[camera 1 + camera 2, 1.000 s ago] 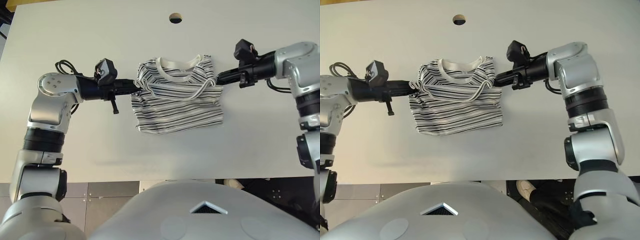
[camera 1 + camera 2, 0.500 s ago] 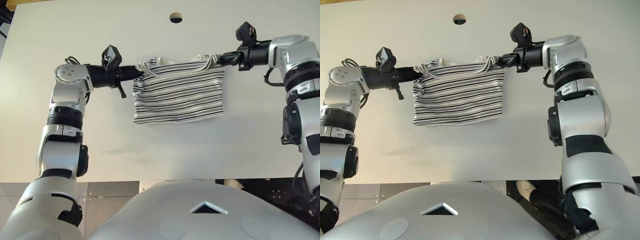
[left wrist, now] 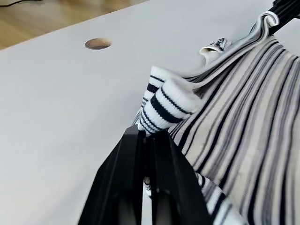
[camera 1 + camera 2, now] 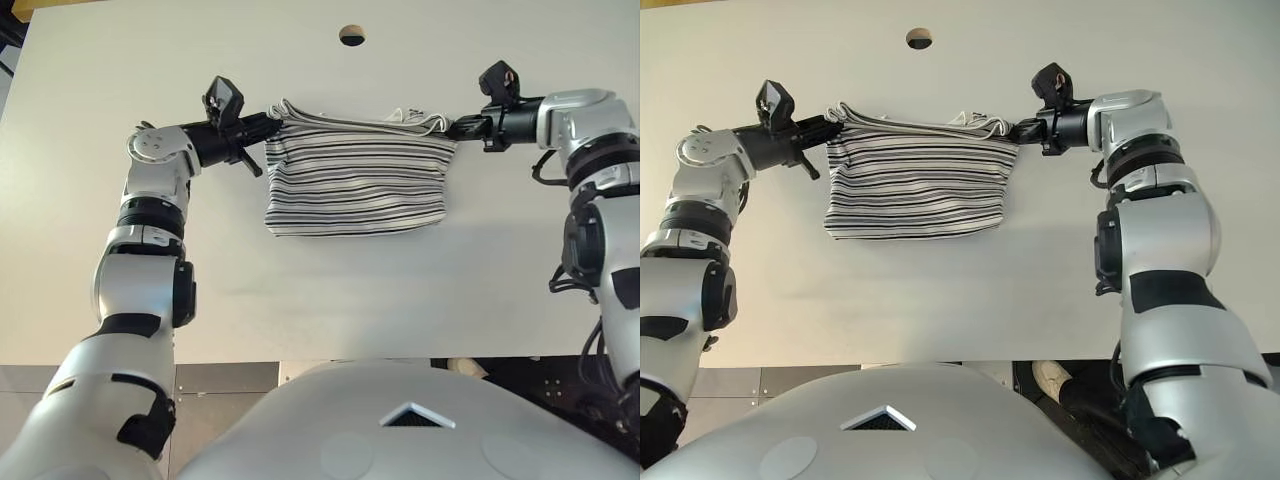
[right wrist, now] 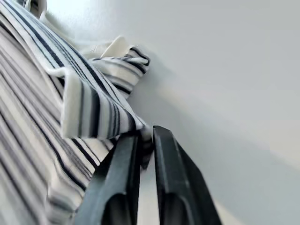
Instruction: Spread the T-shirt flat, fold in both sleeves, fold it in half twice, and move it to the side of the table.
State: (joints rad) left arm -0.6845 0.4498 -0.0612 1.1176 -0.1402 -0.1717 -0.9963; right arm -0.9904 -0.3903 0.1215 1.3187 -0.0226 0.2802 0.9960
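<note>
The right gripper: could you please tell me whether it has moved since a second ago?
Yes. The right gripper, shut on the T-shirt, has moved away from the robot, nearer the far side where the hole lies.

You have bright, even light from above on the white table; a soft shadow lies just below the T-shirt (the table glares pale in the right wrist view)
</note>
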